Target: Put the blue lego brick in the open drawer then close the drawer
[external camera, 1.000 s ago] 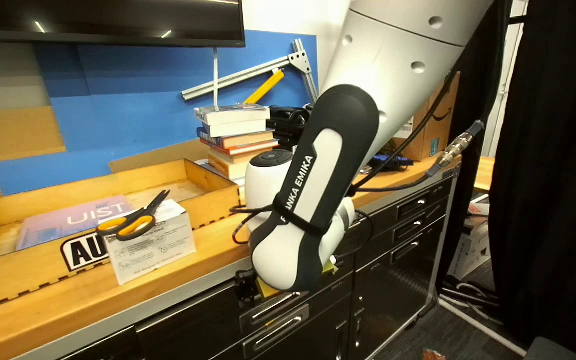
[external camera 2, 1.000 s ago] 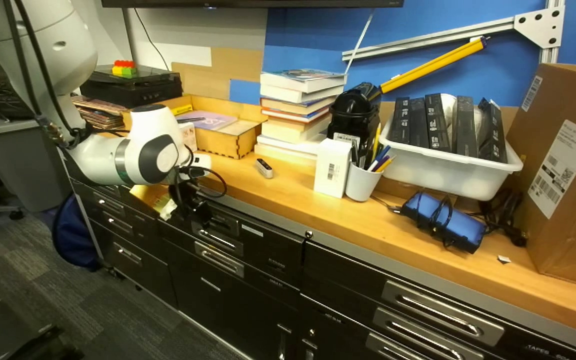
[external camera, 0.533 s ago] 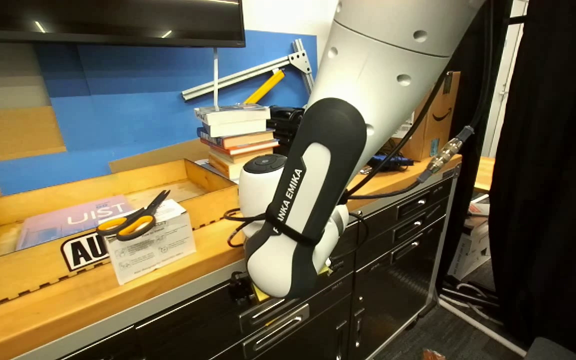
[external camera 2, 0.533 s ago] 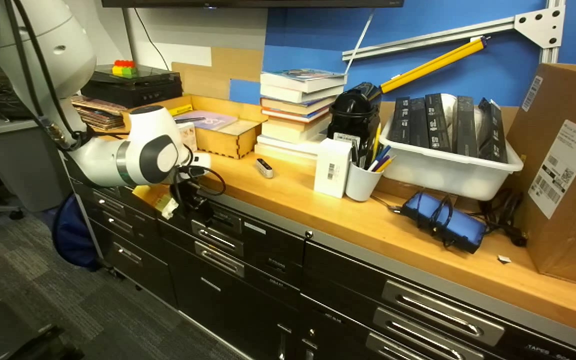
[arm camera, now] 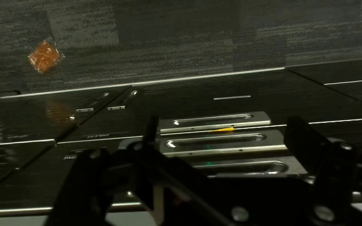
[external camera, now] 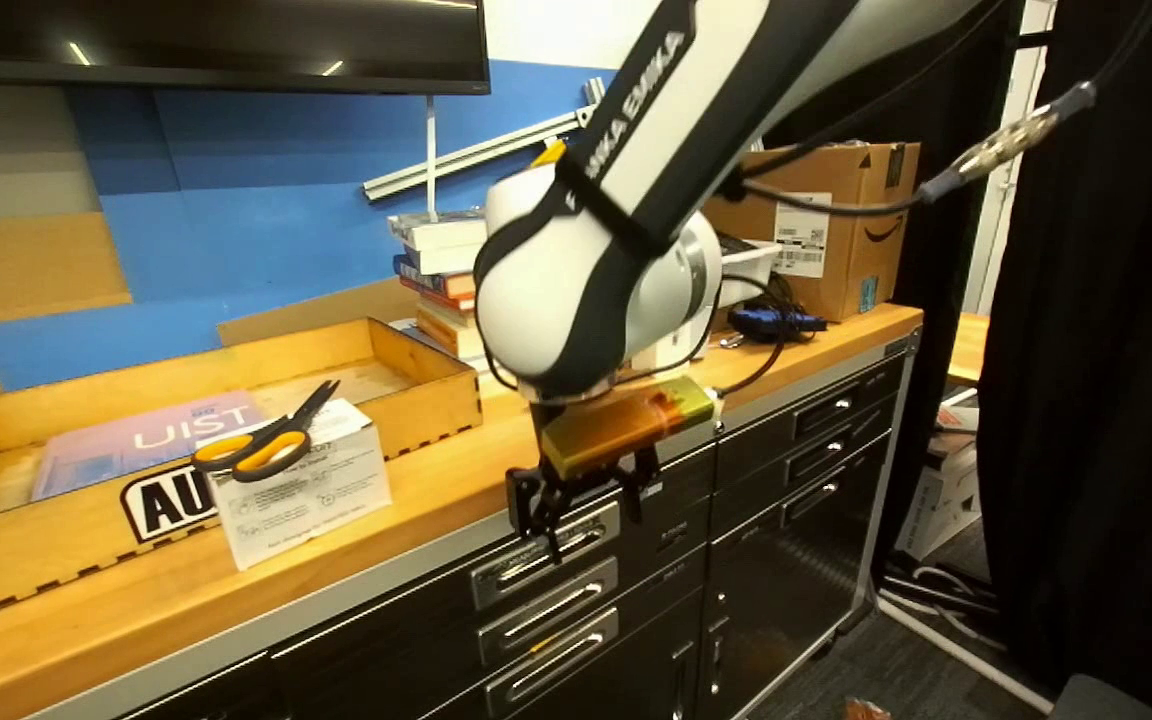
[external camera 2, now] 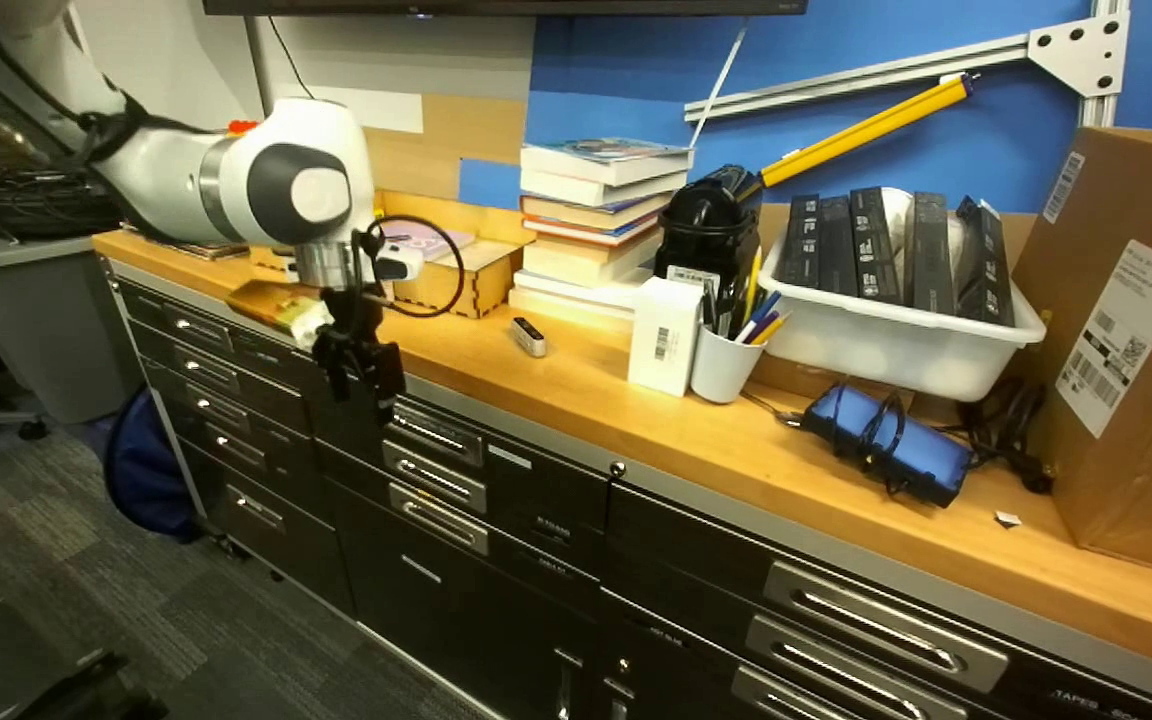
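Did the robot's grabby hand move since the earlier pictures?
Yes, upward. In an exterior view, the gripper hangs higher against the wooden counter than it did before.

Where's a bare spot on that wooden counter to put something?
In an exterior view, the wooden counter has a bare patch between the small silver gadget and the white barcoded box, and a bare strip in front of the pen cup. Right of that cup is crowded: white tub, cable-wrapped blue device, cardboard box. I'd keep clear of the open claw.
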{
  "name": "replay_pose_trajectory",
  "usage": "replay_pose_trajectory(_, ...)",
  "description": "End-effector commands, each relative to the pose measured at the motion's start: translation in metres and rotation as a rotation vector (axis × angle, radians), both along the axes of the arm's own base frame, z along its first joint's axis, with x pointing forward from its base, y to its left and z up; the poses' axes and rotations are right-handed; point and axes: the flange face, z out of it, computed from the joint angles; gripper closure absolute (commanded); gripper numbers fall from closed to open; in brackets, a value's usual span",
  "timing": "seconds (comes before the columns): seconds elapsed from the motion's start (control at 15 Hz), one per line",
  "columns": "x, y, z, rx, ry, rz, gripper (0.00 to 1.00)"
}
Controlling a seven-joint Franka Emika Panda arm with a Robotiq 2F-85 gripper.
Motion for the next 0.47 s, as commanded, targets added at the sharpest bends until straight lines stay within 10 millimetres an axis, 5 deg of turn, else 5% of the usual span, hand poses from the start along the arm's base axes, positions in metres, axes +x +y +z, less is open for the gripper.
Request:
replay_pose_trajectory(0.0,-0.024,-0.008,0.088,0.105,0.05,0.064,0.0)
replay_pose_trajectory(0.13,-0.034,-0.014,0.131,0.194,0.125,0.11,0.0)
replay_pose_trajectory(0.2,-0.022,-0.009,0.093,0.12,0.096,0.059,0.0)
replay_pose_trajectory(0.4,-0.034,-0.016,0.133,0.172,0.112,0.091,0.0)
